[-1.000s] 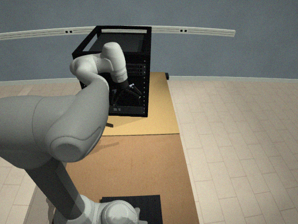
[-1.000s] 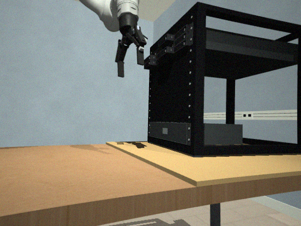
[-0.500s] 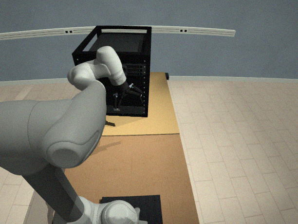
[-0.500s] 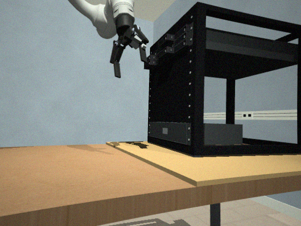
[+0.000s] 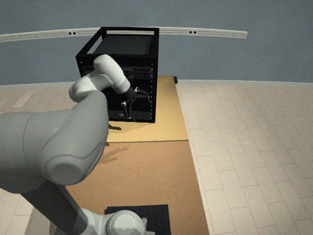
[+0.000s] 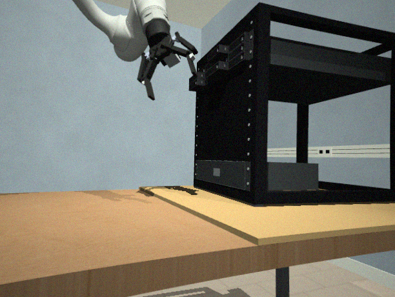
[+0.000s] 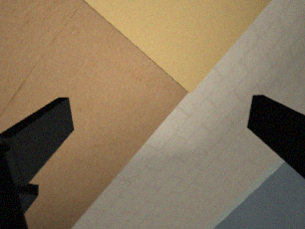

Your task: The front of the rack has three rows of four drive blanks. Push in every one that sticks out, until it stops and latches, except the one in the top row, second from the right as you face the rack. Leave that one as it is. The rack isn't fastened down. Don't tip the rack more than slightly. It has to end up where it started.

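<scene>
The claw (image 5: 140, 108) (image 6: 172, 86) (image 7: 160, 113), a black angular linkage with flat-faced fingers, is fully open in front of the rack. The rack (image 5: 156, 76) (image 6: 261, 129) is a black box-shaped frame with dotted mounting posts. It stands upright on a smooth yellow board (image 5: 169, 107) (image 6: 290, 223) (image 7: 184, 45), which lies on the wood-grained table (image 5: 153, 173) (image 6: 113, 232) (image 7: 100, 100). The drive blanks (image 6: 222, 65), dark rectangular blocks, are located in the rack's upper front; some protrude.
</scene>
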`<state>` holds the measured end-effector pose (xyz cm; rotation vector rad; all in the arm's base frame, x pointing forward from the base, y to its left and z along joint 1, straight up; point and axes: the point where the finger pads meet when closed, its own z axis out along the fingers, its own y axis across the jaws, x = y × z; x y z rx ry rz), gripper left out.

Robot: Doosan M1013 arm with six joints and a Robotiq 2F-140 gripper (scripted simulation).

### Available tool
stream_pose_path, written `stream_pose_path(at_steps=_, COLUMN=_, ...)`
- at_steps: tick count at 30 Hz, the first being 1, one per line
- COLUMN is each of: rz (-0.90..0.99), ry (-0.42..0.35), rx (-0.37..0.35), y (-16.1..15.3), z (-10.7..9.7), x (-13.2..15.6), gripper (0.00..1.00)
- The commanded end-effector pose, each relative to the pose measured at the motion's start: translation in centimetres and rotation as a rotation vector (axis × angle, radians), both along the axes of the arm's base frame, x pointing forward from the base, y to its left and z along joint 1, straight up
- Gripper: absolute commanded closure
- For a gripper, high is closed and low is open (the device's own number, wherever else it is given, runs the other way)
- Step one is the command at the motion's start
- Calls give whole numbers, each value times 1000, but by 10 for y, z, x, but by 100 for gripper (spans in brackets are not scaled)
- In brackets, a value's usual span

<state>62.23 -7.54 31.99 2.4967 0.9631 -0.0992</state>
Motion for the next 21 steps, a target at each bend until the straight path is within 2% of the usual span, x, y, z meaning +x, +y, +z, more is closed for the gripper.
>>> stream_pose_path(at_steps=1, rz=113, ry=18, rx=-74, y=-8, z=4, x=0, gripper=0)
stream_pose_path(at_steps=9, rz=318, ry=74, rx=-219, y=-20, z=15, x=1, gripper=0)
stream_pose_path(at_steps=11, rz=318, ry=74, rx=-219, y=-20, z=15, x=1, gripper=0)
stream_pose_path(at_steps=21, rz=586, ry=165, rx=-419, y=-28, z=35, x=8, gripper=0)
